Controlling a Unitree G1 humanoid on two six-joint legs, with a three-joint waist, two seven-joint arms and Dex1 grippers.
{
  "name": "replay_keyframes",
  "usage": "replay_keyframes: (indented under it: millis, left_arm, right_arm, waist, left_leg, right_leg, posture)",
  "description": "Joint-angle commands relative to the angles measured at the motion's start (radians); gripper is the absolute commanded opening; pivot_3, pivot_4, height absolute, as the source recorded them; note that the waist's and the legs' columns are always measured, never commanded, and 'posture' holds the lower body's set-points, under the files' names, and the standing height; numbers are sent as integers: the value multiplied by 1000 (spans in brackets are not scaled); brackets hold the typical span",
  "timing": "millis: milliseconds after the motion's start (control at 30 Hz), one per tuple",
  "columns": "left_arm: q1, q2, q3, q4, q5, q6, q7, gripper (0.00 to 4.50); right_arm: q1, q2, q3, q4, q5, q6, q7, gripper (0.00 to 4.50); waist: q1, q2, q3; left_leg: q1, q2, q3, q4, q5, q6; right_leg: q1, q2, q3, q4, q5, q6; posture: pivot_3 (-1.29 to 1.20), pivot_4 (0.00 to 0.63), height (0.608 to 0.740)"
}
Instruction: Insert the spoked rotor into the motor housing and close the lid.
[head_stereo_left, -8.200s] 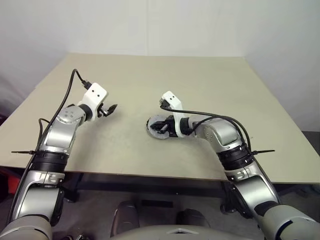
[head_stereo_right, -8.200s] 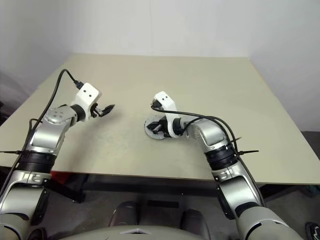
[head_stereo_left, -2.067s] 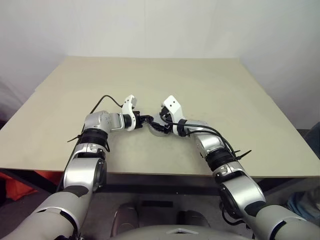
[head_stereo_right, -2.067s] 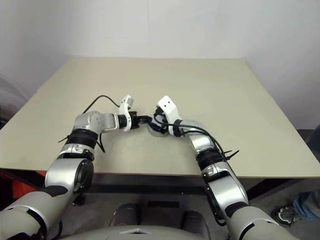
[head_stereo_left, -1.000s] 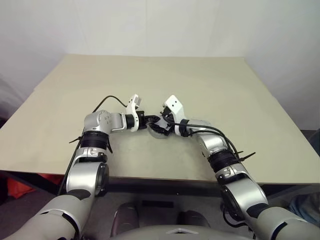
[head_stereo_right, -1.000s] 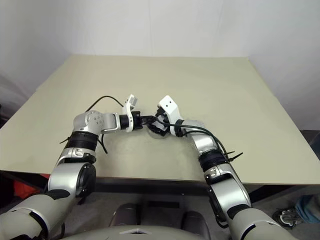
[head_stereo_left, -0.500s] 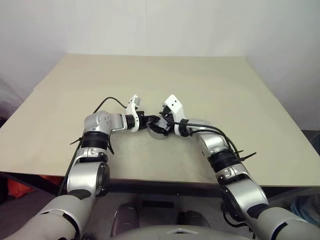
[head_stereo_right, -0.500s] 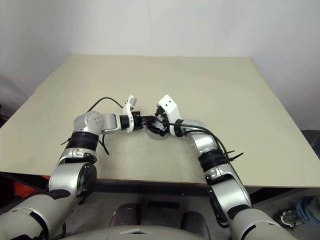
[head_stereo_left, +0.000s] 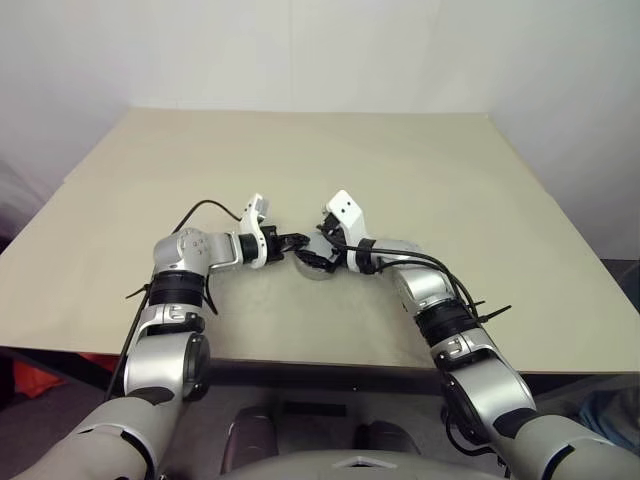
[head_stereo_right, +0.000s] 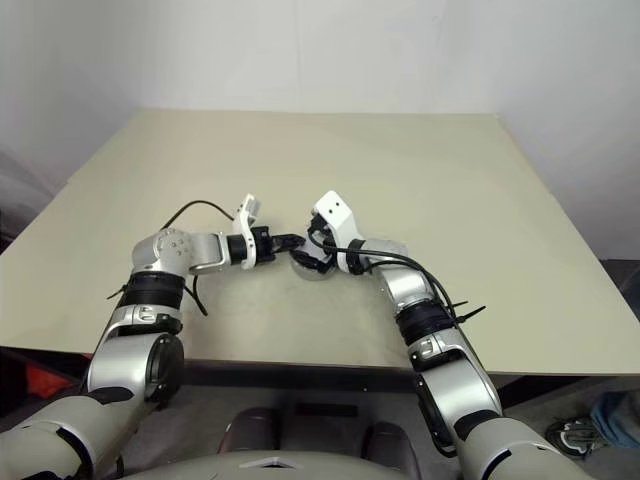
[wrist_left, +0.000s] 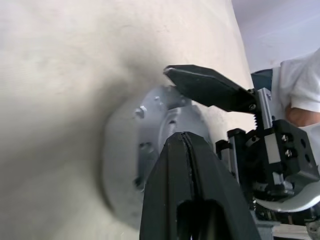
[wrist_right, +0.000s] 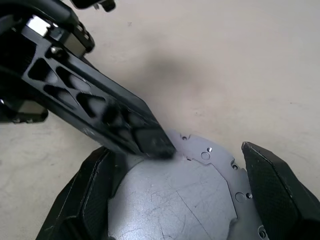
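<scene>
Near the middle of the beige table (head_stereo_left: 430, 170), toward the front edge: the housing (wrist_right: 180, 195), a flat grey round part with a screw-holed flange, lying on the tabletop between the two grippers. Closed on top by a smooth grey face, so no windings on show. Right gripper (wrist_right: 190, 190) spread wide, one black finger (wrist_right: 90, 200) against the housing's rim on one side and the other (wrist_right: 275, 185) at the opposite side, body of the part between them; touching or just beside on the far finger, cannot tell. Left gripper (wrist_left: 186, 150) pinched fully together, nothing between its fingers, tips down at the edge of the housing's raised top, seen in the right wrist view as a black latticed bar ending right on the grey face. Both arms angled inward in the head views, wrists close together over the part (head_stereo_left: 315, 262). Black cables looped over each forearm.
</scene>
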Motion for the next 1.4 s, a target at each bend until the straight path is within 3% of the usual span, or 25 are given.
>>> replay_keyframes:
  millis: [33, 367, 867, 1400]
  left_arm:
    - [56, 24, -12, 23, 19, 73, 35, 0]
    - [77, 12, -11, -10, 6, 86, 54, 0]
    - [73, -36, -12, -16, 2, 86, 75, 0]
    - [82, -48, -15, -30, 0, 97, 84, 0]
  right_arm:
    - [2, -27, -44, 4, 0, 12, -40, 4484]
    - [3, -31, -42, -6, 2, 16, -41, 4484]
    - [15, -46, -28, -73, 12, 11, -8, 4484]
    - [40, -112, -39, -346, 123, 106, 163, 4484]
  waist:
    - [0, 0, 0]
    - [3, -1, -1]
    - [14, 0, -1]
    - [31, -1, -1]
  left_leg:
    - [0, 0, 0, 0, 0, 0]
    - [-1, -1, 0, 0, 0, 0]
    - [-2, -1, 0, 0, 0, 0]
    - [-4, -1, 0, 1, 0, 0]
  right_leg:
    - [0, 0, 0, 0, 0, 0]
    - [1, 0, 1, 0, -3, 5]
    - [3, -1, 1, 0, 0, 0]
    - [3, 0, 1, 0, -2, 3]
  posture:
    - [0, 0, 740]
    - [0, 0, 740]
    - [0, 0, 740]
    - [0, 0, 740]
